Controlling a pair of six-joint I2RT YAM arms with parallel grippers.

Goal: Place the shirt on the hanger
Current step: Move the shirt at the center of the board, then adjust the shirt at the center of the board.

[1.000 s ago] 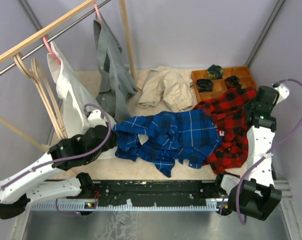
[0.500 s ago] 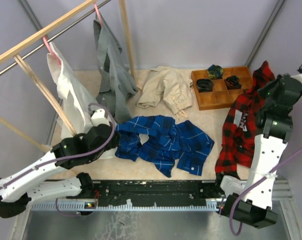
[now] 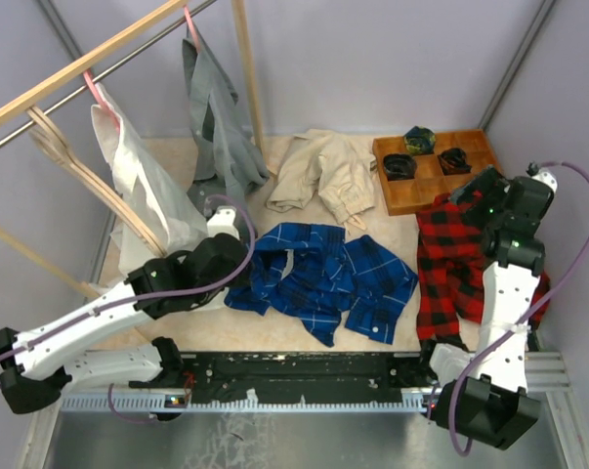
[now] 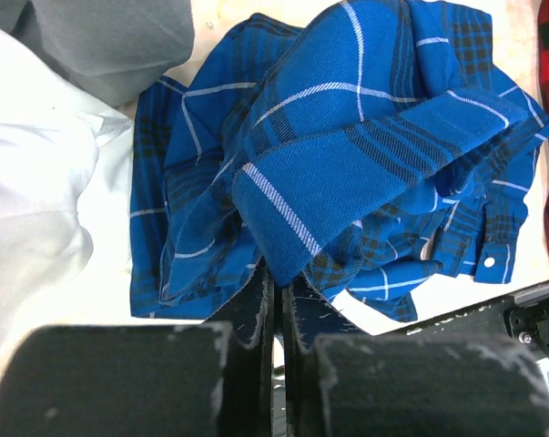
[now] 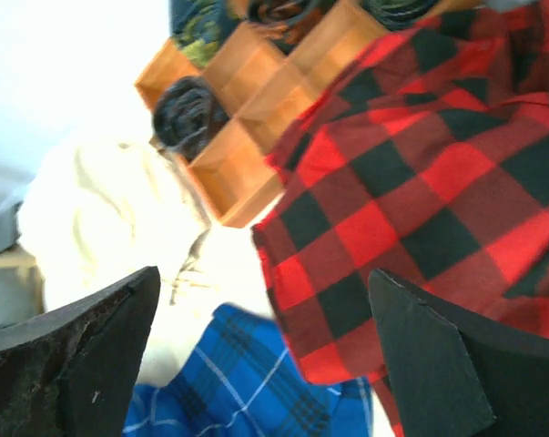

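Note:
The royal-blue checked shirt [image 3: 323, 274] lies crumpled in the middle of the table. My left gripper [image 3: 240, 249] sits at its left edge, and in the left wrist view its jaws [image 4: 276, 282] are shut on a fold of the shirt [image 4: 347, 137]. The pale wooden hanger [image 3: 99, 186] hangs from the rail at the far left, away from both grippers. My right gripper [image 3: 478, 193] hovers open over the red-and-black plaid shirt [image 3: 455, 259]. In the right wrist view nothing lies between its fingers [image 5: 264, 270], and a corner of the blue shirt [image 5: 238, 382] shows below.
A white shirt [image 3: 138, 176] and a grey garment [image 3: 211, 117] hang on pink hangers from the rail. A beige garment [image 3: 323, 171] lies at the back. A wooden tray [image 3: 421, 191] holds rolled socks beside the plaid shirt. An upright wooden post [image 3: 245, 68] stands behind.
My right gripper opened and let go of the plaid shirt, which dropped onto the table at the right. My left gripper moved right, bunching the blue shirt's left side.

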